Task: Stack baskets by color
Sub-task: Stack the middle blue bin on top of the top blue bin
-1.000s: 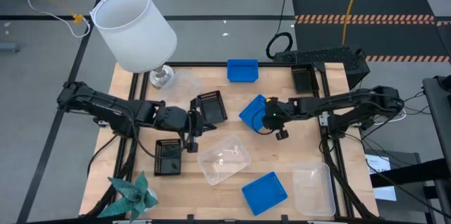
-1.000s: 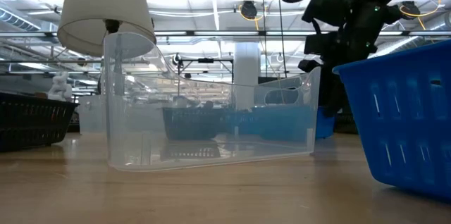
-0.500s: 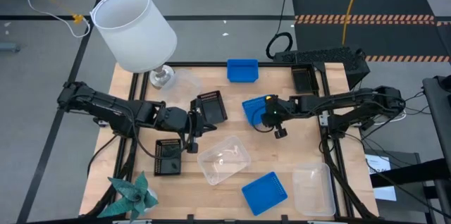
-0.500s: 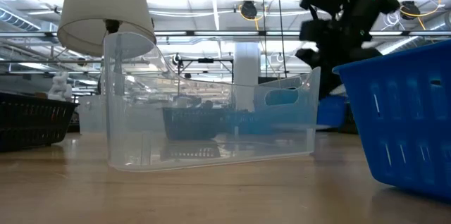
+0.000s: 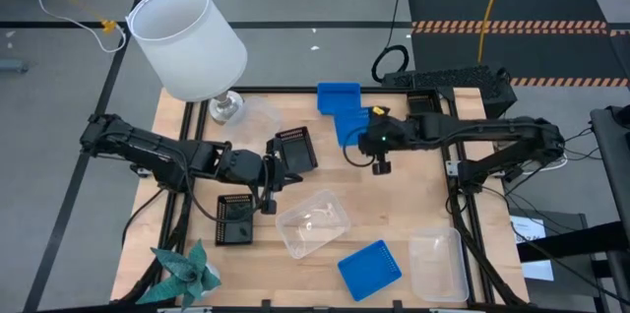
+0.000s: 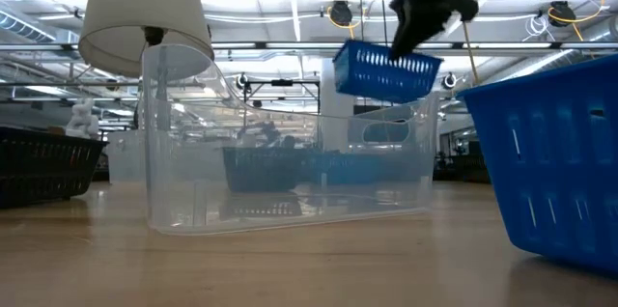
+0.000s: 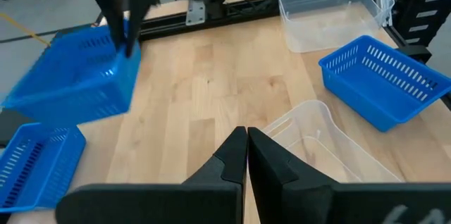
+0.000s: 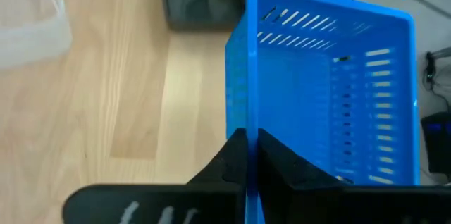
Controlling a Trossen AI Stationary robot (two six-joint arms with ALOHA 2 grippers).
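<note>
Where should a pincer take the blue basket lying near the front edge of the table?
Take the blue basket by one of its thin side walls, coming straight down from above. It sits upright and open-topped, turned at an angle to the table edge, with free wood around it, so one finger can probably drop inside the rim and the other outside.

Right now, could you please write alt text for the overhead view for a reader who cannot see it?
The right gripper, shut on a blue basket, holds it beside another blue basket at the table's far edge. The left gripper waits shut near two black baskets, a clear basket in front.
</note>
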